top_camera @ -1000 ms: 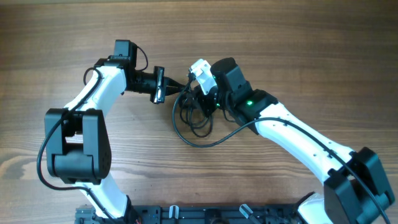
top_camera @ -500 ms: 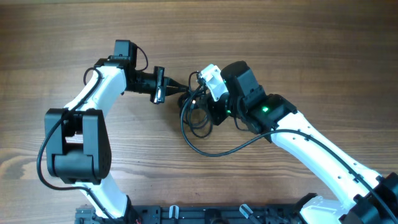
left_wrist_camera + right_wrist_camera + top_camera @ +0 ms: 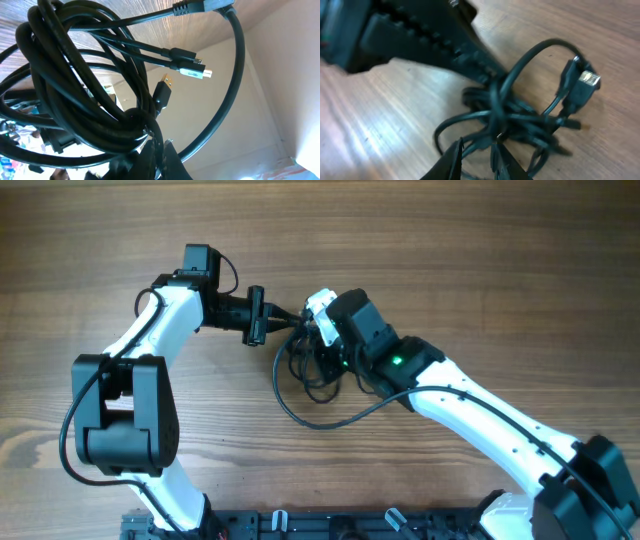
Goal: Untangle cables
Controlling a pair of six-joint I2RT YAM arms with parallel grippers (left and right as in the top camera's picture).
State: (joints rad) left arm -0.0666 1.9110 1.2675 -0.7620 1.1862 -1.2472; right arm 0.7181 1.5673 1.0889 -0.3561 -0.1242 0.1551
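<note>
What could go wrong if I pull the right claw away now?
The left claw clamps just one strand of the tangle, so pulling could tighten the knot rather than free a strand. The right claw straddles a strand where several cross, so it might catch more than one. The plugs hang close to the loops and could snag.

Overhead above, wrists close on cables (image 3: 496, 107)

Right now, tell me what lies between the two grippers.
The tangled cables, seen in the right wrist view between the left gripper and the right gripper.
</note>
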